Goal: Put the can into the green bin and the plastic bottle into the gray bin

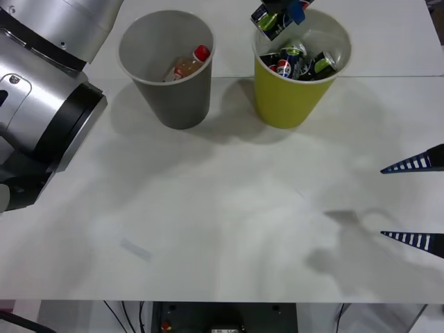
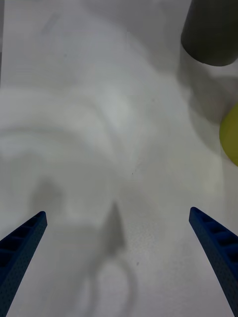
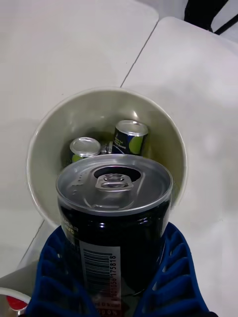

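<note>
My left gripper (image 1: 281, 10) is shut on a can (image 1: 269, 22) and holds it just above the far rim of the green bin (image 1: 288, 97). In the left wrist view the can (image 3: 114, 198) has a shiny silver top with a pull tab and a dark body, clasped by blue fingers (image 3: 171, 267); the green bin (image 3: 34, 148) opens right below it. The plastic bottle (image 1: 189, 64), red-capped, lies inside the gray bin (image 1: 177, 97). My right gripper (image 1: 413, 201) stands open at the table's right edge, nothing between its fingers (image 2: 20, 247).
Several dark cans (image 1: 298, 61) lie in the green bin; two of them (image 3: 130, 136) show under the held can. The two bins stand side by side at the back of the white table (image 1: 208, 229). My left arm's silver body (image 1: 41, 104) fills the far left.
</note>
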